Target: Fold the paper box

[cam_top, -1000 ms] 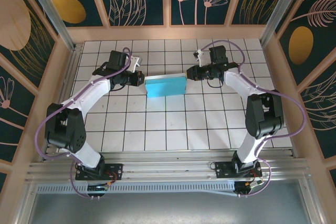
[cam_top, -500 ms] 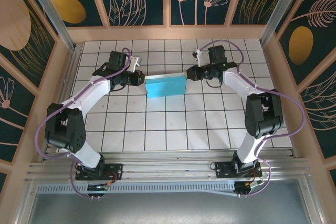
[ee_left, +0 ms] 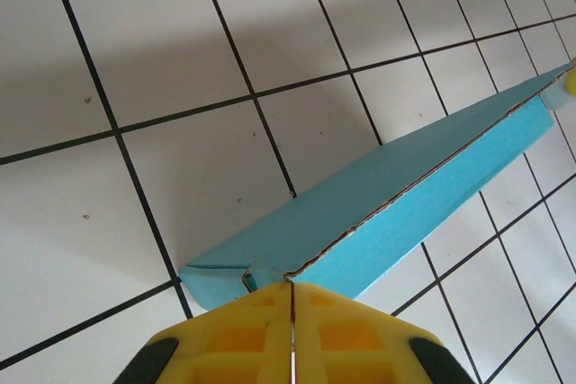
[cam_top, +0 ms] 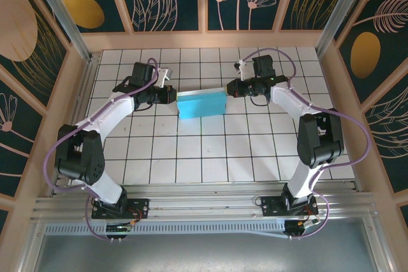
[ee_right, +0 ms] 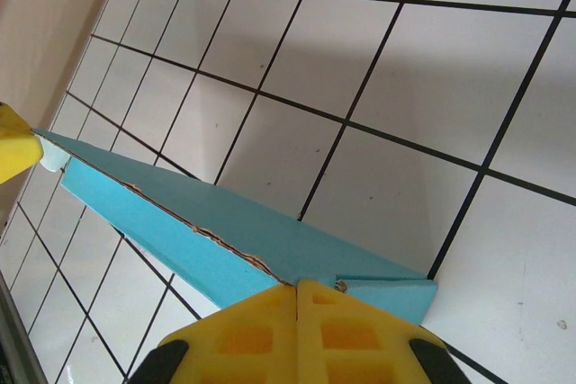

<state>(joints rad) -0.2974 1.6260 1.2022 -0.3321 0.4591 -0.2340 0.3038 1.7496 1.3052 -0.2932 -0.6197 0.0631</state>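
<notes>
The box [cam_top: 201,104] is blue, not yet folded shut, long and flat. It sits level, and a seam runs along it.

Paper box [cam_top: 201,104]: 1, teal, spanning the gap between the two pincers. Grippers: 2, the left gripper [cam_top: 173,95] and the right gripper [cam_top: 228,90], one at each end of the box, each with 2 yellow fingers [ee_left: 243,334]. Arms: 2, left arm [cam_top: 108,116] and right arm [cam_top: 296,103]; tiled table [cam_top: 210,151]: 1.
</notes>
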